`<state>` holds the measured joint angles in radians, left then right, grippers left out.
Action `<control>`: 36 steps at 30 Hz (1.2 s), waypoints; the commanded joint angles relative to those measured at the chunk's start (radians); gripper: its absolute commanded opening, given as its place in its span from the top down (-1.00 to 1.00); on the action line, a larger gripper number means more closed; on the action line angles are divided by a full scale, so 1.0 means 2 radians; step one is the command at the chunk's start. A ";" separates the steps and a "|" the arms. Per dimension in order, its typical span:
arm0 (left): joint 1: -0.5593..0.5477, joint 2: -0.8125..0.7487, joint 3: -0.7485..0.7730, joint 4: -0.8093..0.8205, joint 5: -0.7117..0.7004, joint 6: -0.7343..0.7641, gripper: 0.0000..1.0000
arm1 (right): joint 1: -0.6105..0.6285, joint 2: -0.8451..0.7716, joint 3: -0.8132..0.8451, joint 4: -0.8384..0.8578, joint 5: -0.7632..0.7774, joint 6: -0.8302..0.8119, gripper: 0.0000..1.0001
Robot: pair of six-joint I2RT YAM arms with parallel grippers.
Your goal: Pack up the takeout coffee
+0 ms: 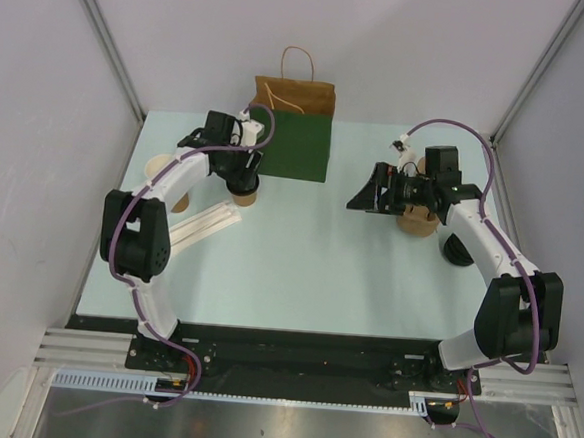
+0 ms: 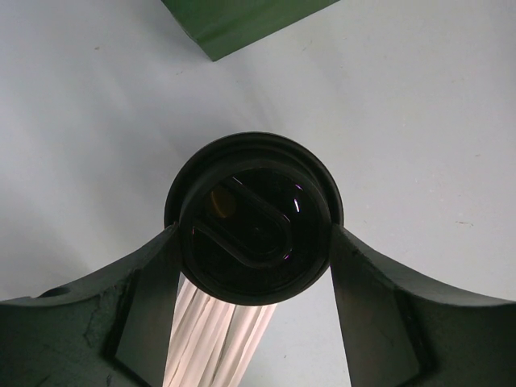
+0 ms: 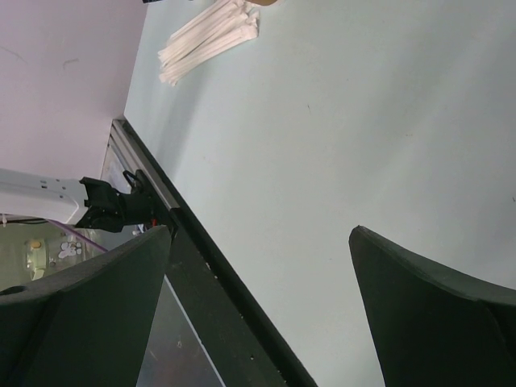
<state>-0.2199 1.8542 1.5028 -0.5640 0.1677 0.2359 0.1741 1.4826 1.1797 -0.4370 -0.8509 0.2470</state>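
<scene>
The takeout coffee point(image 1: 243, 190), a small tan cup with a round black lid point(image 2: 254, 218), stands on the table just left of the green bag point(image 1: 299, 146). My left gripper point(image 1: 242, 171) is above it, and in the left wrist view the gripper point(image 2: 252, 235) has both fingers pressed against the lid's sides, shut on the cup. The lid hides the cup's body. A corner of the green bag point(image 2: 242, 20) shows ahead of it. My right gripper point(image 1: 370, 198) is open and empty over the middle right of the table, and it is wide open in its wrist view point(image 3: 260, 234).
The green bag has handles and is brown inside. White wrapped straws point(image 1: 207, 223) lie left of centre and also show in the wrist views point(image 2: 214, 339) point(image 3: 211, 40). Tan cups point(image 1: 161, 173) stand at the far left. A brown stack point(image 1: 417, 225) and a black object point(image 1: 458, 254) sit under the right arm.
</scene>
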 commanded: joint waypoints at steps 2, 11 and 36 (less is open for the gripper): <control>0.000 -0.010 -0.002 0.011 0.001 -0.006 -0.49 | -0.007 -0.013 0.017 0.010 -0.009 -0.006 -0.99; 0.001 -0.027 0.008 0.000 0.001 -0.013 -0.99 | -0.013 -0.016 0.033 -0.006 -0.013 -0.015 -0.99; -0.086 -0.275 -0.027 -0.065 0.062 -0.045 -0.99 | -0.107 0.012 0.183 -0.194 0.379 -0.164 0.18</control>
<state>-0.3363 1.3495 1.5097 -0.6952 0.2535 0.1837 0.0429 1.4719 1.5650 -0.8448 -0.2489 -0.1650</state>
